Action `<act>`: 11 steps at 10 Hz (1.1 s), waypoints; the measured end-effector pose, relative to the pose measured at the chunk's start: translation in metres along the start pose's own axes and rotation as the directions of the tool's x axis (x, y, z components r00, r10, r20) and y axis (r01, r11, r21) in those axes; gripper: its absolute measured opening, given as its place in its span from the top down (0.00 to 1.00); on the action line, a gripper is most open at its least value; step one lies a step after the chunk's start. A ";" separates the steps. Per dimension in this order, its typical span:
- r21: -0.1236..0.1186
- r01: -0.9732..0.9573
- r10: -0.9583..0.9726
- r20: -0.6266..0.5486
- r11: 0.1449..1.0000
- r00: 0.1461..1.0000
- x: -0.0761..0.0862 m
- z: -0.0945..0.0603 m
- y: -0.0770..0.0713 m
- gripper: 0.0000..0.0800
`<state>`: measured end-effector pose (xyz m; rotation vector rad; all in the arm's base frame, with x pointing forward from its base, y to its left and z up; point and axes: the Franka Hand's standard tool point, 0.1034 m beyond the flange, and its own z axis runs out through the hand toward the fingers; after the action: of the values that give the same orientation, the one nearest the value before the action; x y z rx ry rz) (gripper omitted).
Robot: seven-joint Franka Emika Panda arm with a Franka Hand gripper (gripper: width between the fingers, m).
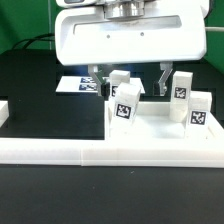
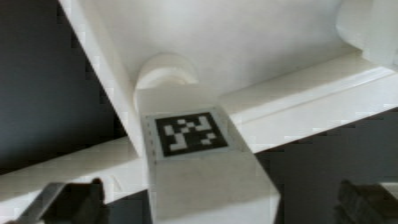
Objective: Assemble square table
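Square tabletop (image 1: 125,40) lying flat at 12 o'clock in the exterior view, its broad face turned up. Gripper (image 1: 128,74) hangs in front of it, jaws wide, holding nothing, astride one leg (image 2: 192,135) with fingers (image 2: 63,203) apart from it. That leg's long axis runs from the gripper toward the tabletop's corner. Two of the remaining legs (image 1: 183,86) stand upright at 3 o'clock against the border rail (image 1: 110,150), the third at the left near the gripper. Judged light, stiff, smooth plastic; grip a leg across its flat sides.

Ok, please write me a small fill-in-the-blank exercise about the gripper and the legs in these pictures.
1. The gripper has its jaws ___.
2. The exterior view shows ___ white tagged legs.
3. In the wrist view, one tagged leg shows ___ the two fingers.
Missing words: open; four; between.
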<state>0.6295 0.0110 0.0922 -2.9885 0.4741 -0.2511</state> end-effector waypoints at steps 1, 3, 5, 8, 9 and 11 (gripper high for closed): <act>0.000 0.000 0.000 0.001 1.000 1.000 0.000 0.000 0.000 0.19; -0.002 -0.002 0.002 0.003 1.000 1.000 0.000 0.001 0.001 0.19; -0.083 -0.096 0.109 0.173 0.992 0.979 0.010 -0.006 0.017 0.19; -0.091 -0.120 0.134 0.167 0.989 0.977 0.027 0.002 0.026 0.19; -0.090 -0.122 0.136 0.167 0.988 0.976 0.028 0.002 0.026 0.19; -0.086 -0.133 0.146 0.167 0.987 0.975 0.028 0.001 0.027 0.19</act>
<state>0.6480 -0.0234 0.0913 -2.9947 0.6830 0.0390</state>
